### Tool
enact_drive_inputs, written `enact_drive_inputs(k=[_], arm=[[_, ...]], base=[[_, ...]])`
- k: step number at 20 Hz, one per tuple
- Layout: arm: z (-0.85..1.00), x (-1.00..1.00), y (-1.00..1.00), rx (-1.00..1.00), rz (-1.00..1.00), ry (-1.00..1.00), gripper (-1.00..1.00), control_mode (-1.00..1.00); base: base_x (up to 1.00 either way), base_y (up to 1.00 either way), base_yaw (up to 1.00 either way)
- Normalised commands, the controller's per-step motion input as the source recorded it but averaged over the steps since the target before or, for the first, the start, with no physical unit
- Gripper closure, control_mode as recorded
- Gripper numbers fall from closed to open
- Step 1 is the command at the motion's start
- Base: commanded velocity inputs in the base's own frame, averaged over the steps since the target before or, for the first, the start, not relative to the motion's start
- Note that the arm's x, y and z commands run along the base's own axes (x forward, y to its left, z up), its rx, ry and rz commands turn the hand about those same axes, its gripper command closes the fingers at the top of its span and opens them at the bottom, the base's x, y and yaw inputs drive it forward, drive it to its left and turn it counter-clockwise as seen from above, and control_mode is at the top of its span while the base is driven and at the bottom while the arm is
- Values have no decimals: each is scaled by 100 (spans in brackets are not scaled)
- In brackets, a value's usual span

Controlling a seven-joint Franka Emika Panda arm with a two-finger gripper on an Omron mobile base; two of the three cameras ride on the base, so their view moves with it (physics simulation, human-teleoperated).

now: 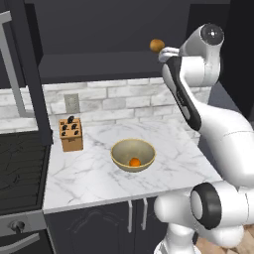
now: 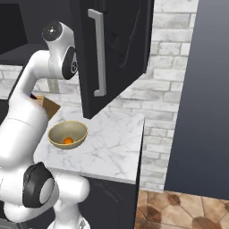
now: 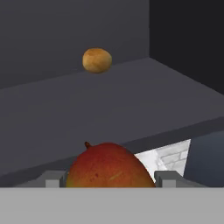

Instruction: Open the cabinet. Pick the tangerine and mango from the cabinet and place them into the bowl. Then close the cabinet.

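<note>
the cabinet [image 2: 117,49] stands open, its right door swung out over the worktop [image 1: 99,171] with the long silver handle facing my right base camera. on its dark shelf [image 3: 109,100] sits 1 brownish-orange round fruit [image 3: 97,60], well back near the rear wall. the bowl [image 1: 133,155] rests on the marble worktop, to the right of the wooden knife block [image 1: 71,134] and apart from it, and holds 1 thing: the tangerine [image 1: 134,162], lying at the bottom. my gripper [image 3: 110,179] is up at the front edge of the cabinet shelf, and the mango [image 3: 109,166] sits between my 2 fingertips [image 3: 53,180], red and orange skin filling the gap; the gripper is closed around it, holding it.
</note>
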Motion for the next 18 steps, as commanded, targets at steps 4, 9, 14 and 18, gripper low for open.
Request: enact_drive_inputs(k=[4,9,14,18], arm=[[10,-100,49,-2,10,0,100,-100],[1,-100,53,-1,11,1,100,-100],[-16,-100,41,0,11,0,100,-100],[-43,-100,33,0,10,0,100,-100]], base=[[0,0,0],[0,0,0],[0,0,0],[0,0,0]])
